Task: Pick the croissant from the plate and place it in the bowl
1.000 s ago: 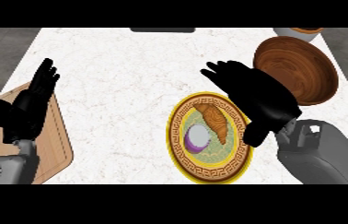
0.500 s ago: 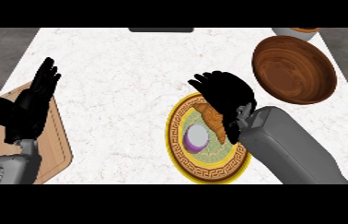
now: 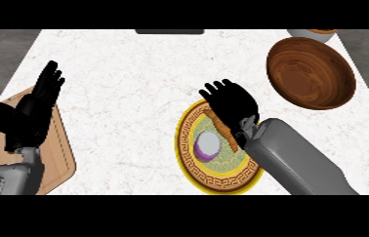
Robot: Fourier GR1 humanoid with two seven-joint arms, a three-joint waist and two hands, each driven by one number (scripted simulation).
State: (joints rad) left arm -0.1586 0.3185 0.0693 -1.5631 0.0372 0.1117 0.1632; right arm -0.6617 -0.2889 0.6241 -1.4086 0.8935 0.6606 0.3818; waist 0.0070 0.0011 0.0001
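A brown croissant (image 3: 220, 128) lies on the yellow patterned plate (image 3: 216, 181) at the counter's middle right, mostly hidden under my right hand (image 3: 234, 104). That hand hovers over the plate's far side with fingers straight and spread, open, holding nothing. A white-and-purple round item (image 3: 207, 145) sits on the plate beside the croissant. The brown wooden bowl (image 3: 311, 77) stands at the far right, apart from the hand. My left hand (image 3: 37, 107) rests open at the left edge, fingers up.
A wooden cutting board (image 3: 57, 153) lies under the left forearm at the left edge. A dark flat object (image 3: 170, 31) sits at the counter's far edge, and a small container (image 3: 311, 33) stands behind the bowl.
My right hand has swung left from beside the bowl to over the plate, now covering most of the croissant. The left hand has stayed still.
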